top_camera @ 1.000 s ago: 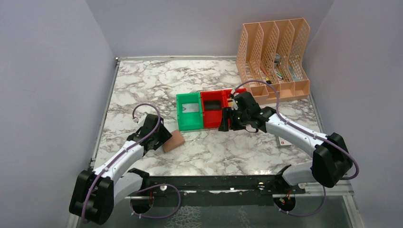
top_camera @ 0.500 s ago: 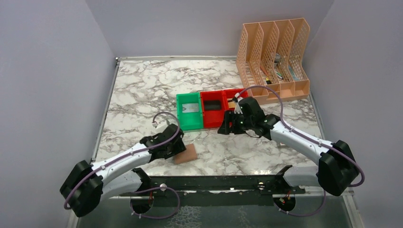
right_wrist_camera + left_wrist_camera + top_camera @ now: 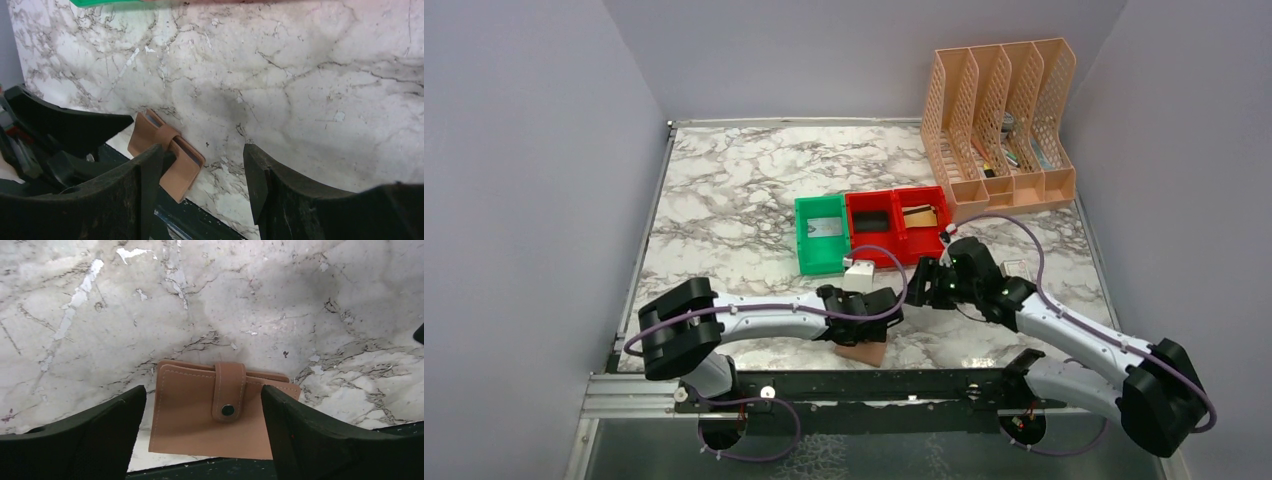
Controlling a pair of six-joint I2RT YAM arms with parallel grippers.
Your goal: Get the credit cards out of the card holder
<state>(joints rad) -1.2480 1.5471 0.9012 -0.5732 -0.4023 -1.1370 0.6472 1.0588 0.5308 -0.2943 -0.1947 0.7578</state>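
Card holder [image 3: 220,412], a small flat bifold of brown leather-like material, lies closed on the white marbled surface [image 3: 724,200] at its near edge, with its strap [image 3: 228,392] snapped shut over the front. The left pincer [image 3: 202,396] stands wide open over it, one black finger on each side, and grips nothing. The right pincer [image 3: 202,150] is also open and empty, low over the surface just beside the holder. Farther back, the green plastic bin [image 3: 808,255] holds a silver-grey card [image 3: 826,228], the red plastic bin [image 3: 870,255] next to it a black card [image 3: 872,222], and the second red bin [image 3: 919,238] a tan card [image 3: 921,216]. So I judge that at least three cards are already out. Whether more remain inside I cannot tell, because the holder is shut; if so, the strap must be opened first
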